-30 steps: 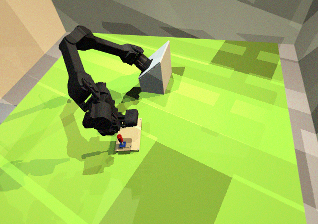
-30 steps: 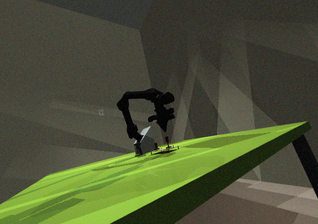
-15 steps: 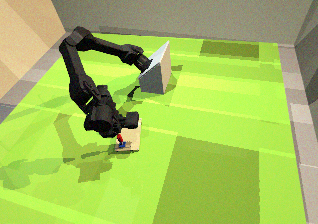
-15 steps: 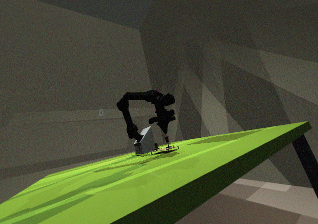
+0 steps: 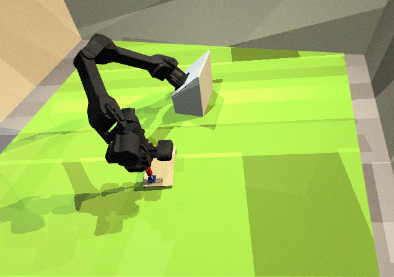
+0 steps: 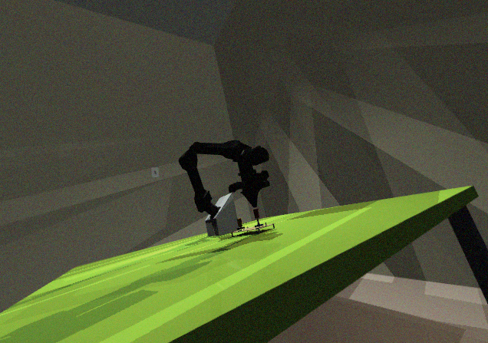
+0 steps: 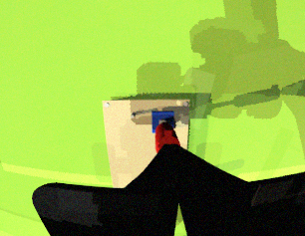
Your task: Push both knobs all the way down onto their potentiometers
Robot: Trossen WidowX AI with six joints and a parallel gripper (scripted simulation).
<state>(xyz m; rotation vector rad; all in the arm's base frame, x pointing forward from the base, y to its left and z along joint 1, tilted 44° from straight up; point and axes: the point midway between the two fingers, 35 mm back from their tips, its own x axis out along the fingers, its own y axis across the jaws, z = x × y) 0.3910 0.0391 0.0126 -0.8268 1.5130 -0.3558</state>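
Observation:
The circuit board (image 5: pixel 165 168) (image 7: pixel 132 148) stands low above the green table. The red knob (image 5: pixel 148 171) (image 6: pixel 256 213) (image 7: pixel 165 136) is on the shaft of the blue potentiometer (image 5: pixel 153 178) (image 7: pixel 162 118). A short stretch of bare shaft shows below the knob, which stands clear of the potentiometer body. My gripper (image 6: pixel 255 206) (image 7: pixel 169 149) is shut and empty, with its fingertips together right at the top of the red knob; whether they touch it I cannot tell. The orange knob (image 5: pixel 154 145) is mostly hidden by the arm in the top view; its seating cannot be judged.
The arm's base sits on a grey wedge-shaped block (image 5: pixel 188 100) (image 6: pixel 226 220) behind the board. The orange knob stands at the board's other end, near the wrist's black housing (image 5: pixel 165 150). Shadows of the arm fall across the board and table.

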